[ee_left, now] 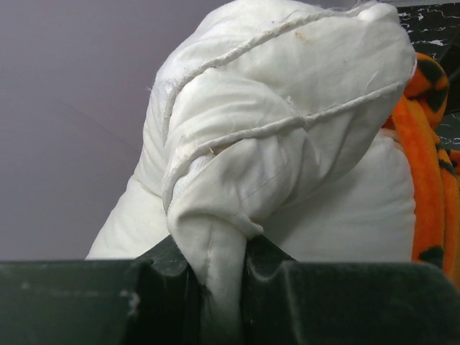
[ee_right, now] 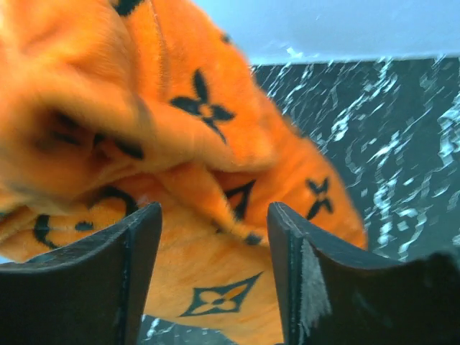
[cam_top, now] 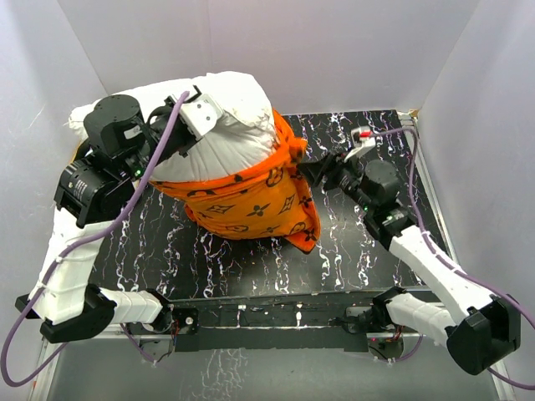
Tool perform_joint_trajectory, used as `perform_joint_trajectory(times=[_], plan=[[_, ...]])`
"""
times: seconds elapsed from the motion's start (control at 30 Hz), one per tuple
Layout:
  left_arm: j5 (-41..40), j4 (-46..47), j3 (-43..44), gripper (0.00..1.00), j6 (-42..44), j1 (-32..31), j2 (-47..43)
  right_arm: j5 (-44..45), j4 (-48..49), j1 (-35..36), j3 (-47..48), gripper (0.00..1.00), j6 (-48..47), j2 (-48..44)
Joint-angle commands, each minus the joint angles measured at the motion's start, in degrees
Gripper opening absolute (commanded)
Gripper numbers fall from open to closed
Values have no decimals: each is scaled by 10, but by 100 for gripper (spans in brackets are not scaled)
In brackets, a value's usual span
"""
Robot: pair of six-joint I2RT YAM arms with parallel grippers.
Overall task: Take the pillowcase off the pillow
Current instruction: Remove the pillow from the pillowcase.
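Observation:
The white pillow [cam_top: 226,125] sticks out of the orange monogram pillowcase [cam_top: 251,200], which is bunched round its lower right half on the black marbled table. My left gripper [cam_top: 196,113] is shut on a pinched corner of the pillow [ee_left: 223,266] and holds it up at the back left. In the left wrist view an orange strip of the pillowcase [ee_left: 428,165] shows at the right. My right gripper [cam_top: 311,171] is open at the pillowcase's right edge; its fingers [ee_right: 136,244] stand apart with orange fabric [ee_right: 215,280] between and beyond them, not pinched.
The black marbled table [cam_top: 359,242] has white walls [cam_top: 351,50] close on three sides. A metal rail [cam_top: 276,317] with the arm bases runs along the near edge. The purple cables [cam_top: 150,167] hang from both arms.

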Motion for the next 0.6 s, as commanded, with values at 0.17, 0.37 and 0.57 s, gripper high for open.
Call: perform_joint_trajectory(times=[0.17,0.37,0.57], plan=[[52,19,22,0,-79,13,-24,-117,-148,9,347,98,-233,60],[109,9,30,0,-123,13,0,-187,-156,87,492,98,-308,145],[136,-6,54,0,-131,13,22,-240,-241,156,580,98,-396,229]])
